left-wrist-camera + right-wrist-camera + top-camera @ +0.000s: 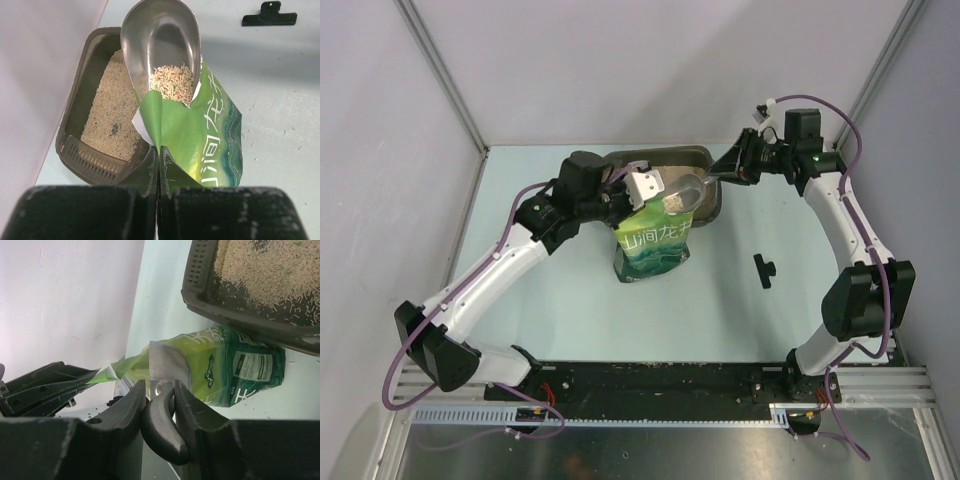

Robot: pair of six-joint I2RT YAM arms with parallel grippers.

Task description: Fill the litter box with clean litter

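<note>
Overhead and close wrist views share litter box (660, 152).

litter box (74, 102): far middle of the table (570, 300), close to the back wall (670, 70)
litter (107, 115): spread in the litter box; a small heap also in the scoop's bowl
bag (655, 250): upright just before the litter box, touching its near wall
scoop (160, 40): above the bag's open top, bowl toward the box's near right part
clip (764, 270): on the table right of the bag, well apart
left gripper (159, 197): left of the bag, clamped on its top edge
right gripper (159, 392): right of the litter box, clamped on the scoop's handle
</note>
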